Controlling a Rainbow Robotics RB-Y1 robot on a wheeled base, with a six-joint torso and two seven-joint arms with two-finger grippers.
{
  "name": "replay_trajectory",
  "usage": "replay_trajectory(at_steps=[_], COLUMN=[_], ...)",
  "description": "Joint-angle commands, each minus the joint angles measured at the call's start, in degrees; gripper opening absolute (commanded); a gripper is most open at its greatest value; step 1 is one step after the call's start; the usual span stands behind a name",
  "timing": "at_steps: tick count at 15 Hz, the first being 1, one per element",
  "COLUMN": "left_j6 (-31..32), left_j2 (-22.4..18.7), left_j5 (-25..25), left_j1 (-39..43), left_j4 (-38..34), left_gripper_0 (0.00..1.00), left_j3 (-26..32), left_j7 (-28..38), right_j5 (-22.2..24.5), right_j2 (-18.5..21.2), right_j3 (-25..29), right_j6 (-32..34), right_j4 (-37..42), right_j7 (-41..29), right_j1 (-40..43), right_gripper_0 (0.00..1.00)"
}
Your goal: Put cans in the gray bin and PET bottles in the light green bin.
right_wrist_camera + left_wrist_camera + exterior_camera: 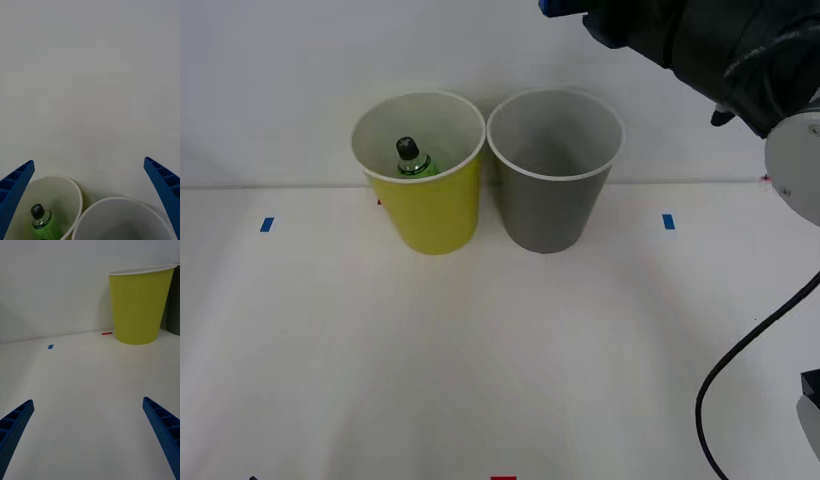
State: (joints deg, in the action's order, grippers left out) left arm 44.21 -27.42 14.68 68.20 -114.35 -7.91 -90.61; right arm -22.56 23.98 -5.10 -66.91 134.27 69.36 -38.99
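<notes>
The light green bin (pixel 430 205) and the gray bin (pixel 550 205) stand side by side at the back of the white table. A PET bottle (pixel 412 160) with a green label and black cap stands inside the light green bin, also seen as the bottle (pixel 41 221) from above. My right gripper (pixel 89 160) hangs open and empty above both bins, over the green bin's rim (pixel 56 177) and the gray bin's rim (pixel 120 198). My left gripper (pixel 88 400) is open and empty, low over the table, facing the light green bin (pixel 140 307). Cans are out of view.
Blue tape marks (pixel 267 224) (pixel 668 221) lie left and right of the bins, and a red mark (pixel 503 478) at the front edge. A black cable (pixel 740 370) hangs at the right. A wall rises just behind the bins.
</notes>
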Motion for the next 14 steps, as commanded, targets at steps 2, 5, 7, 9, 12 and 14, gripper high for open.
replay_trajectory(at_steps=[2, 5, 7, 9, 12, 14], left_j6=[0.0, 0.0, 0.0, 0.0, 0.0, 0.0], left_j2=[0.0, 0.0, 0.0, 0.0, 0.0, 0.0], left_j5=[0.0, 0.0, 0.0, 0.0, 0.0, 0.0], left_j1=[0.0, 0.0, 0.0, 0.0, 0.0, 0.0], left_j4=[0.0, 0.0, 0.0, 0.0, 0.0, 0.0], left_gripper_0=[1.0, 1.0, 1.0, 1.0, 1.0, 1.0], left_j3=[0.0, 0.0, 0.0, 0.0, 0.0, 0.0], left_j7=[0.0, 0.0, 0.0, 0.0, 0.0, 0.0], right_j5=[0.5, 2.7, 2.8, 4.3, 6.3, 7.2], right_j2=[2.6, 5.4, 6.5, 7.0, 7.9, 8.2], right_j3=[5.0, 7.0, 9.0, 10.0, 10.1, 10.1], right_j6=[3.9, 8.5, 11.6, 17.1, 26.1, 30.5], right_j4=[1.1, 1.3, 1.3, 1.3, 1.3, 1.5], right_j7=[-0.1, -0.2, -0.5, -0.7, -1.1, -0.8], right_j1=[6.4, 12.1, 16.0, 20.8, 29.1, 34.2], right_gripper_0=[1.0, 1.0, 1.0, 1.0, 1.0, 1.0])
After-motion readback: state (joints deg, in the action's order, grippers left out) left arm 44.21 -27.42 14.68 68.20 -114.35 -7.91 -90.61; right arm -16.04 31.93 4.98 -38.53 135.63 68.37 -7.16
